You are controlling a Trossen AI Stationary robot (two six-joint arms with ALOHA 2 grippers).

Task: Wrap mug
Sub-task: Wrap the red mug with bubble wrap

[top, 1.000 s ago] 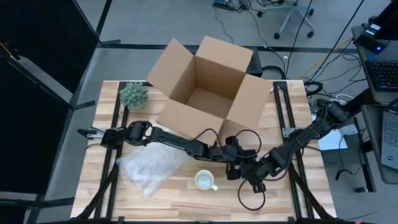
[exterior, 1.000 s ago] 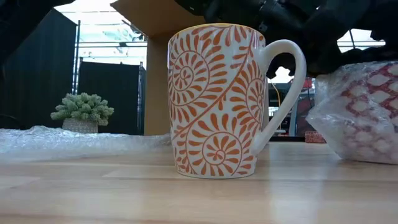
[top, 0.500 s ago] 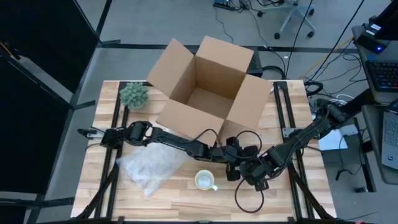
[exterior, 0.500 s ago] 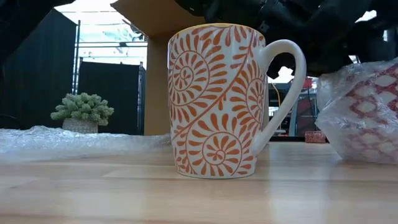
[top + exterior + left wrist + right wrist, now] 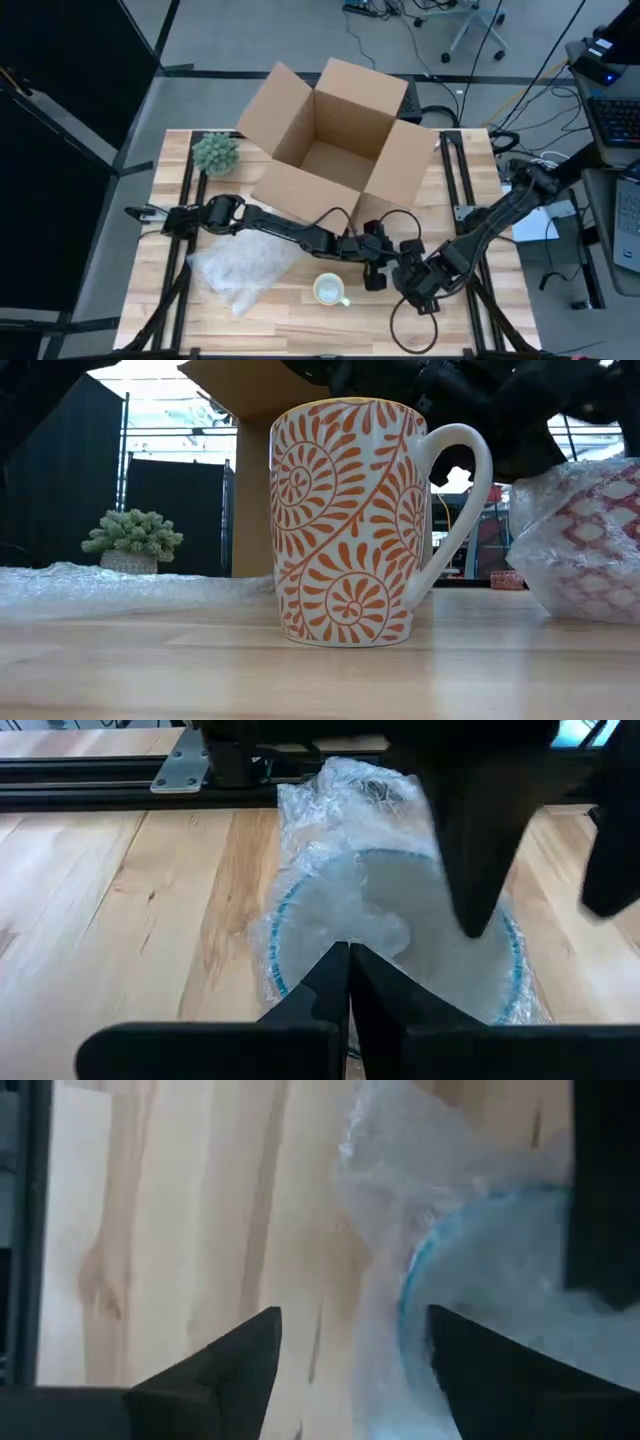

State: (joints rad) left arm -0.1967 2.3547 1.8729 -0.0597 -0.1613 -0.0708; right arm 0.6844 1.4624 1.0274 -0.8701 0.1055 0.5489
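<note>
White mug with orange leaf scrolls [image 5: 360, 525] upright on the wooden table [image 5: 290, 325], at 9 o'clock of the left gripper [image 5: 349, 958], fingers together. Right gripper [image 5: 352, 1342], fingers apart, over a blue-rimmed object in clear bubble wrap [image 5: 400, 920]. Only the high view shows the open cardboard box [image 5: 335, 135] interior

Mug [image 5: 347, 520]: we record white with orange spiral leaf pattern.
Wrapped bundle [image 5: 585, 540]: we note clear film over red-and-white lattice.
Box [image 5: 335, 135]: we list plain brown.
Plant [image 5: 215, 152]: we log grey-green.
Table [image 5: 290, 315]: we note pale wood grain.
Bubble wrap [image 5: 240, 272]: we list clear, whitish.
</note>
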